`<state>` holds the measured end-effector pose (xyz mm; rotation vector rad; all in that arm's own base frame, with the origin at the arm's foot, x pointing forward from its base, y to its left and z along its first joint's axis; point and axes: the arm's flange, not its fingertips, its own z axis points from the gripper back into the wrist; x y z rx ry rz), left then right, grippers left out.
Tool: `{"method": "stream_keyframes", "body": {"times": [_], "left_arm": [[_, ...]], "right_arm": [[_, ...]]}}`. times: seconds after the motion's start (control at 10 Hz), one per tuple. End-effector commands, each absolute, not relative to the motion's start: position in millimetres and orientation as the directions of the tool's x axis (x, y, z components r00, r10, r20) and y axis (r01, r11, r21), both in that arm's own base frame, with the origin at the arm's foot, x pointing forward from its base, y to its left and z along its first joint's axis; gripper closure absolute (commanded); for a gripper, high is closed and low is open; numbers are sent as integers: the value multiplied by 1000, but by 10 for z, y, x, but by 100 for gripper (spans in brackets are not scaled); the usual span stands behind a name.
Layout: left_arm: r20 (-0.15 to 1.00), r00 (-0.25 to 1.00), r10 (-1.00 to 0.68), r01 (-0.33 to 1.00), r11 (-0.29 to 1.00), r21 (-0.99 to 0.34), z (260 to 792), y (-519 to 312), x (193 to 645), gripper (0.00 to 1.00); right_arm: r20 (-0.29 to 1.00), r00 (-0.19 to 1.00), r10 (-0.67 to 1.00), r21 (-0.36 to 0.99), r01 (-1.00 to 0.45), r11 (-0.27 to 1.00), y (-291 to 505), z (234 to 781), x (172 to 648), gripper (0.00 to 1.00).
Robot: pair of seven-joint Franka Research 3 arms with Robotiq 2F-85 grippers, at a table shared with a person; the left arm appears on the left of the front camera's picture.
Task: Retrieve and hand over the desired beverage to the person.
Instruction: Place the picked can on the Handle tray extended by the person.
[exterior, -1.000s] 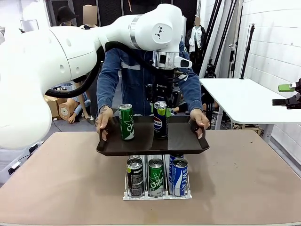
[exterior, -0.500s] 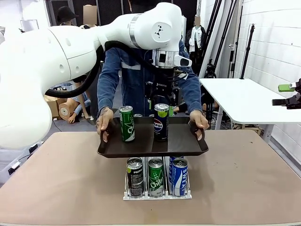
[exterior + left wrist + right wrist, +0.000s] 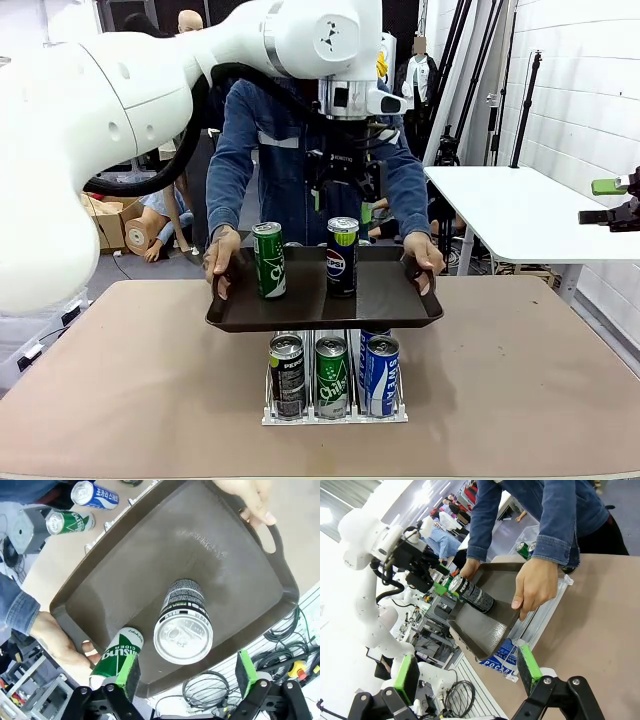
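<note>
The person [image 3: 290, 150] in a denim jacket holds a dark brown tray [image 3: 390, 300] by both handles over the table. On it stand a black Pepsi can [image 3: 342, 257] and a green can [image 3: 268, 260], both upright. My left gripper [image 3: 343, 205] hangs open just above the Pepsi can, apart from it. In the left wrist view the Pepsi can's [image 3: 182, 635] top lies between the spread green pads of my left gripper [image 3: 187, 670], with the green can [image 3: 117, 655] beside one pad. My right gripper [image 3: 468, 672] is open with nothing in it, and it sits at the far right [image 3: 612, 200].
A white rack [image 3: 335, 412] with several upright cans stands on the brown table under the tray. A white side table [image 3: 510, 205] is at the right. The person's hands [image 3: 250, 497] grip the tray's ends. Stands and cables fill the background.
My left gripper opened, let go of the Pepsi can and rose above it. The can stays standing on the tray. The right gripper has not moved.
</note>
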<state>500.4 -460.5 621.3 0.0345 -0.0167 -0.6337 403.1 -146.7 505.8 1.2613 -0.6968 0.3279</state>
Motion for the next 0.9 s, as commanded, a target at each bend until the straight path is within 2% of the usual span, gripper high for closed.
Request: {"method": "stream_keyframes", "body": {"times": [0.0,0.2,0.3,0.8], "left_arm": [[18,806,-592,589,805,73,6333,-4613,5000,0],[-26,796,-605,604,790,102,6318,-4625,5027,0],[19,805,-593,592,805,41,6305,-4591,4963,0],[19,805,-593,592,805,41,6305,-4591,4963,0]], "right_arm": [[645,750,-149,754,-592,284,-1464,5065,4033,0],[645,750,-149,754,-592,284,-1464,5065,4033,0],[645,750,-149,754,-592,284,-1464,5065,4033,0],[645,750,-149,754,-592,284,-1464,5065,4033,0]]}}
